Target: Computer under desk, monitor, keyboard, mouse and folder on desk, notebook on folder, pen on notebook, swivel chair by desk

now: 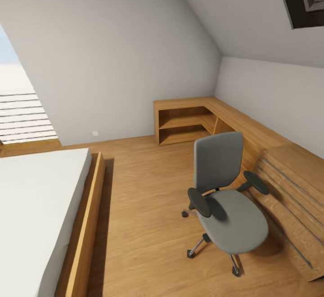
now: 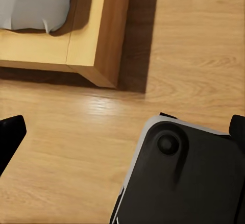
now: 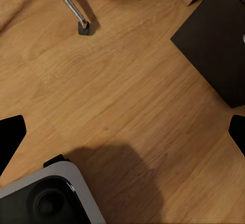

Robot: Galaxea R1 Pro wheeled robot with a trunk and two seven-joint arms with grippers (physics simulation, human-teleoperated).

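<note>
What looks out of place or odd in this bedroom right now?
The swivel chair stands out on the open floor, beside light wood cabinets, turned at an angle. Its seat looks bare. Nothing looks spilled or damaged.

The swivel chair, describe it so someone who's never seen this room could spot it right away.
Look at the light wood floor between the low bed and the wood cabinets along the sloped wall. The swivel chair stands there beside the cabinets. It is the one grey padded piece, with a tall back, black oval armrests and a chrome wheeled base; its seat is bare.
</note>
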